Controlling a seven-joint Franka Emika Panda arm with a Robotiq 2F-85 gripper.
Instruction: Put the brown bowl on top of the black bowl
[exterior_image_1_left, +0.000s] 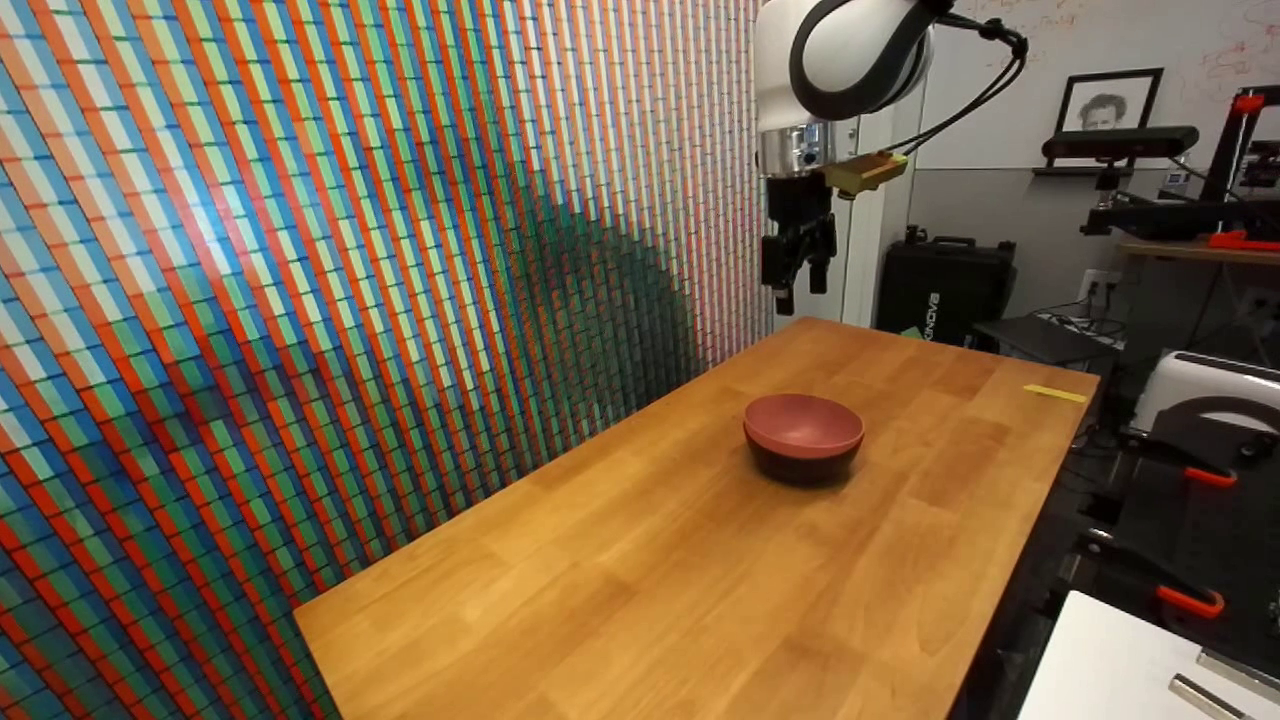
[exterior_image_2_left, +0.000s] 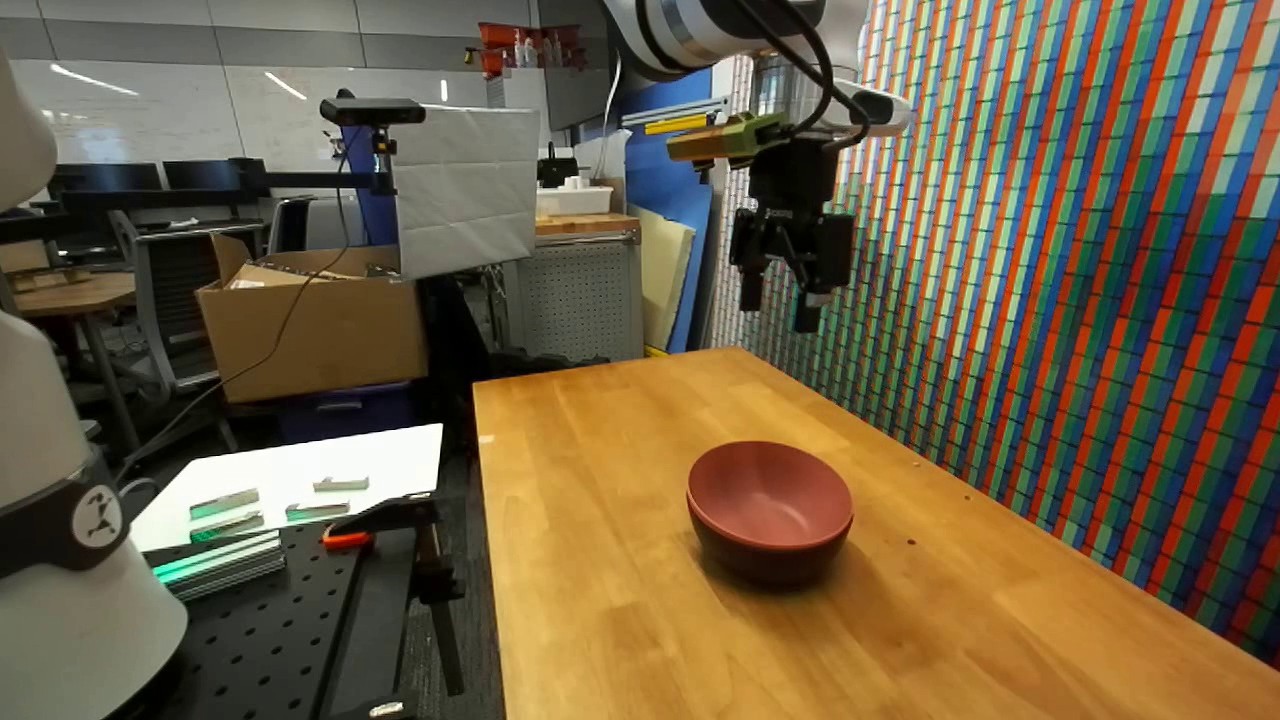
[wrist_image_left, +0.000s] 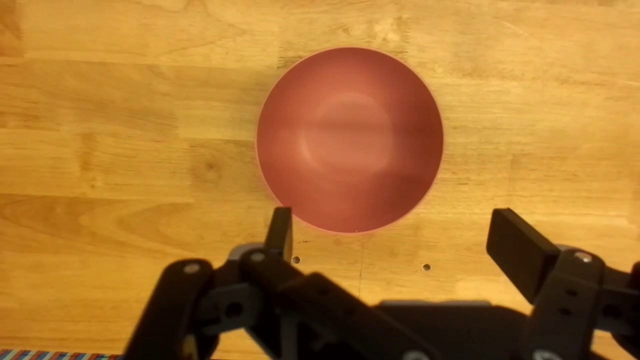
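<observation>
The reddish-brown bowl (exterior_image_1_left: 803, 422) rests nested in the top of the black bowl (exterior_image_1_left: 803, 470) on the wooden table. The same stack shows in an exterior view, with the brown bowl (exterior_image_2_left: 770, 492) above the black bowl (exterior_image_2_left: 770, 567). In the wrist view the brown bowl (wrist_image_left: 350, 140) is seen from above and is empty; the black bowl is hidden beneath it. My gripper (exterior_image_1_left: 800, 291) hangs well above the table, apart from the bowls. It also shows in an exterior view (exterior_image_2_left: 779, 312). In the wrist view the gripper's fingers (wrist_image_left: 390, 215) are spread wide with nothing between them.
The wooden table (exterior_image_1_left: 620, 600) runs along a colourful tiled wall (exterior_image_1_left: 400, 250). A yellow strip (exterior_image_1_left: 1055, 393) lies near its far edge. A white board (exterior_image_2_left: 390, 460) with metal pieces stands beside it. A cardboard box (exterior_image_2_left: 320, 335) stands farther back.
</observation>
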